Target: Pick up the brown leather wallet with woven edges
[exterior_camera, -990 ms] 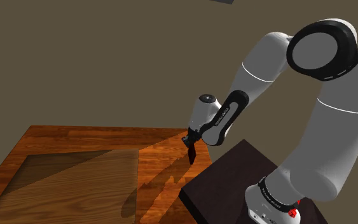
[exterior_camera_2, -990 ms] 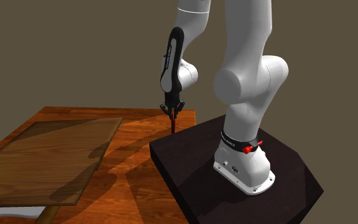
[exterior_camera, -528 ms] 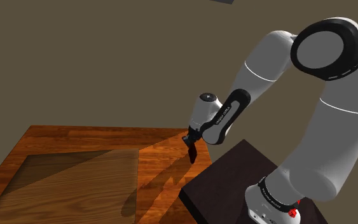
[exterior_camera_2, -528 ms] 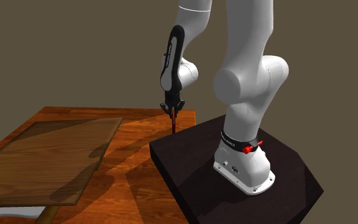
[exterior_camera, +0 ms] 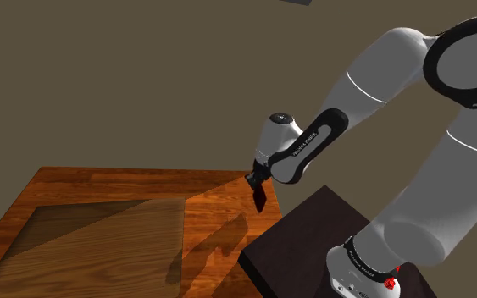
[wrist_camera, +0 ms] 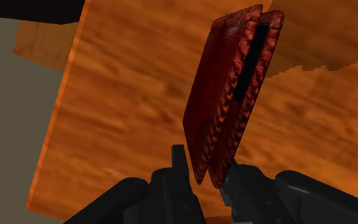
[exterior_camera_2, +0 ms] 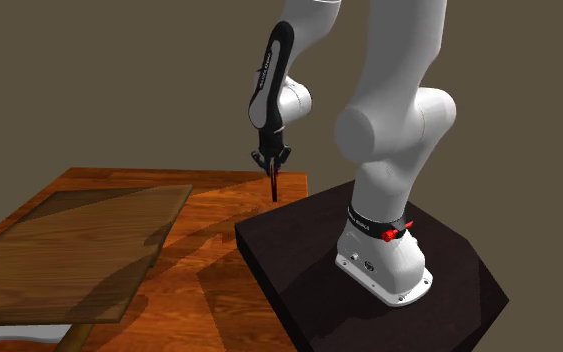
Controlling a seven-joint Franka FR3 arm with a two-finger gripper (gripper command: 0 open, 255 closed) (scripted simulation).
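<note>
Firstly, wrist view: the hand (wrist_camera: pixel 204 168) is clamped on the wallet (wrist_camera: pixel 231 89). Its two black fingers (wrist_camera: pixel 179 159) pinch one short end, and the rest of the wallet projects away from them. The wallet is dark reddish-brown with braided edges, and its two leaves gape slightly at the free end. Beyond it lies the orange-brown wooden bench (wrist_camera: pixel 120 114), apart from the wallet.

Shoulder view: the wallet (exterior_camera: pixel 261 201) hangs at 6 o'clock of the hand (exterior_camera: pixel 257 186). Its shadow falls separately on the bench (exterior_camera: pixel 143 182) toward 7 o'clock, so the wallet is judged to be off the surface. The dark stand (exterior_camera: pixel 300 241) sits near the wallet at 4 o'clock, and a paler panel (exterior_camera: pixel 84 245) lies farther off at 8 o'clock.

Second exterior view: the wallet (exterior_camera_2: pixel 273 188) points down from the hand (exterior_camera_2: pixel 271 166), with its lower tip near the edge of the stand (exterior_camera_2: pixel 299 270).

Step in hand, as judged: the lift. To do it well:

- **Grip:** hold the pinch firm, since only one end is gripped and the long free part could lever out.
- **Path:** raise slowly and straight toward 12 o'clock, with no wrist twist that would swing the wallet.
- **Clearance:** gain height before any sideways travel, so that the hanging tip clears the stand's near edge.
</note>
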